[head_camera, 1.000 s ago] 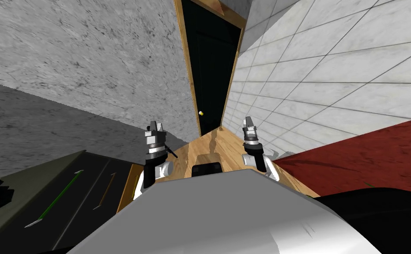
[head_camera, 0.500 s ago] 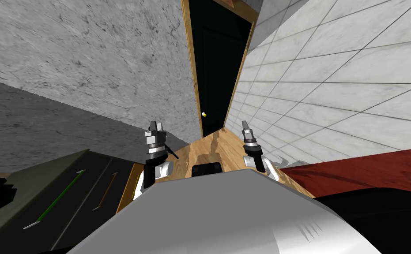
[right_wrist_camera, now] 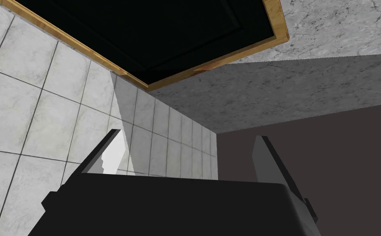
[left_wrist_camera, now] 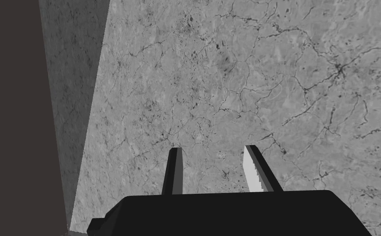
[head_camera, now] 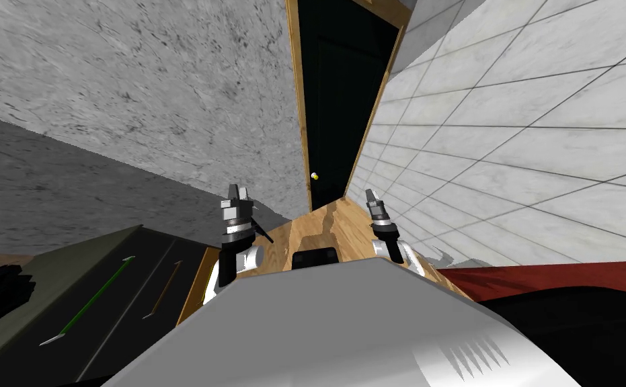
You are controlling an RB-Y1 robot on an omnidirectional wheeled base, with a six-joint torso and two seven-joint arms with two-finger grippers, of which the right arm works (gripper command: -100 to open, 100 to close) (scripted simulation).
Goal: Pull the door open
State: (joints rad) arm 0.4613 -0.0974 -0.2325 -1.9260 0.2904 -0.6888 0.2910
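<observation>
Broadly, the grey mottled wall (head_camera: pixel 136 101) spreads to the left of the black door (head_camera: pixel 338 101) and the white tiled wall (head_camera: pixel 506 134) runs off to the door's right. The door sits in a wooden frame (head_camera: pixel 296 101) and looks shut to me. A strip of wooden floor (head_camera: pixel 311 228) leads up to the foot of the door.

Both grippers hang well short of the door. The left gripper (head_camera: pixel 236 189) is off toward the door's left with its fingers apart and nothing between them. The right gripper (head_camera: pixel 370 193) is toward the door's right, its fingers spread wider and also empty. By its wrist view, the right gripper aims at the door's top corner.

The small yellow knob (head_camera: pixel 315 176) sits at the door's left edge, well apart from either gripper.

I judge this to be the approach, with no grasp begun. Next I need to close in on the door and bring one gripper level with the knob. Then the fingers must straddle it and clamp before I draw back.
</observation>
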